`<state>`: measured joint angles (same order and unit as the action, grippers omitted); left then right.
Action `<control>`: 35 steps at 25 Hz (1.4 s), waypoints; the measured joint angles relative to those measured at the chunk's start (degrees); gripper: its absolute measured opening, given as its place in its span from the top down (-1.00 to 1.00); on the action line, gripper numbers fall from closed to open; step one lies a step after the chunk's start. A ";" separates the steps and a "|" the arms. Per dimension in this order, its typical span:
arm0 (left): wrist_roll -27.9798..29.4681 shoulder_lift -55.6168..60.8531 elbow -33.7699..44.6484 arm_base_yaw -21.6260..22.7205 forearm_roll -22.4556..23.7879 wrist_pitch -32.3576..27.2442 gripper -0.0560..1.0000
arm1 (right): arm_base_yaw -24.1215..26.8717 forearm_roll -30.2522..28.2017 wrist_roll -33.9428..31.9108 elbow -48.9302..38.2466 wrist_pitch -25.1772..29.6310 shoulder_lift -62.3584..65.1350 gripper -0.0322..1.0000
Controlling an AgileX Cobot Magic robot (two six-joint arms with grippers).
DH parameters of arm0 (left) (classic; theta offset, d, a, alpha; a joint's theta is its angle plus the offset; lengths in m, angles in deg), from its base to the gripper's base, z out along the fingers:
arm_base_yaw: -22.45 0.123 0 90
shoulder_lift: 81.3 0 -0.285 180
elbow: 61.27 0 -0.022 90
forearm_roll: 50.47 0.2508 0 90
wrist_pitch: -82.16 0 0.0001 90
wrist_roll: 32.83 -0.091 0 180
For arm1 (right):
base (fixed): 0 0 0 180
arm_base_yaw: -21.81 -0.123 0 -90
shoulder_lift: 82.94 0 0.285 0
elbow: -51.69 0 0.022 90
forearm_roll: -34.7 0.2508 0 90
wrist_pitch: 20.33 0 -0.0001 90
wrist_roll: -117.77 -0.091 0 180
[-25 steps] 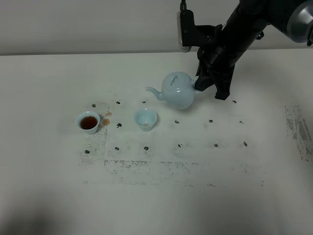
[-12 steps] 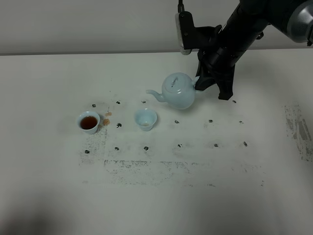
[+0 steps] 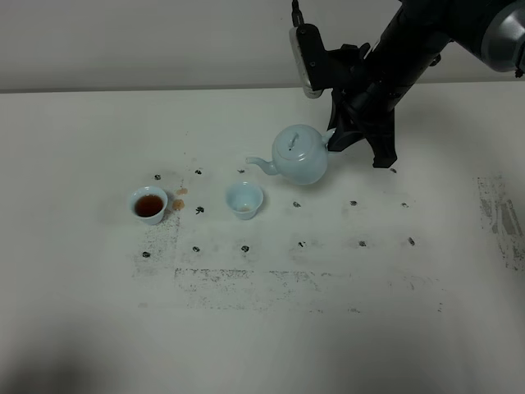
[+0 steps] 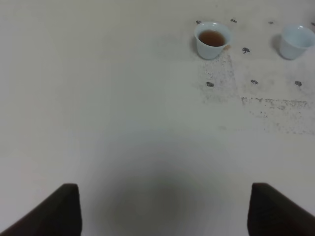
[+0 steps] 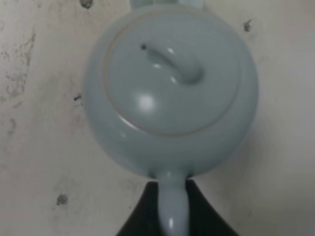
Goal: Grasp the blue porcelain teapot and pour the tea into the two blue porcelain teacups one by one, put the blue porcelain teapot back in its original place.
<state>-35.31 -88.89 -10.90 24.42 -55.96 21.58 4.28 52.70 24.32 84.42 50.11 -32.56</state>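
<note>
The blue porcelain teapot [image 3: 300, 154] sits right of the table's middle, its spout pointing left toward the cups. My right gripper [image 3: 335, 139] is shut on its loop handle; in the right wrist view the teapot [image 5: 172, 88] fills the frame, and the dark fingers [image 5: 204, 219] flank the handle. I cannot tell whether the pot touches the table. Of the two blue porcelain teacups, the left one [image 3: 148, 204] [image 4: 212, 39] holds brown tea. The other teacup [image 3: 244, 199] [image 4: 297, 41] looks nearly empty. My left gripper [image 4: 165, 211] hangs open over bare table, far from both cups.
Small brown tea spots [image 3: 178, 203] lie beside the left cup. Rows of dark marks and a scuffed patch [image 3: 246, 279] dot the white table. The right arm and its camera mount [image 3: 308, 57] lean in from the back right.
The teapot has sunk slightly and its spout tip has dropped a little. The right wrist has turned a bit. Cups and left gripper have not moved.
</note>
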 joint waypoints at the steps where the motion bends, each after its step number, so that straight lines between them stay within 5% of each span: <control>1: 0.00 0.00 0.00 0.00 0.00 0.00 -0.36 | 0.00 0.00 0.00 0.00 -0.05 0.00 0.87; 35: 0.00 0.00 0.00 0.00 0.00 0.00 -0.36 | -3.23 -5.53 -0.12 1.30 -0.96 -2.41 0.87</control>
<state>-35.31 -88.89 -10.90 24.42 -55.96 21.58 1.05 47.16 24.20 85.72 49.15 -34.97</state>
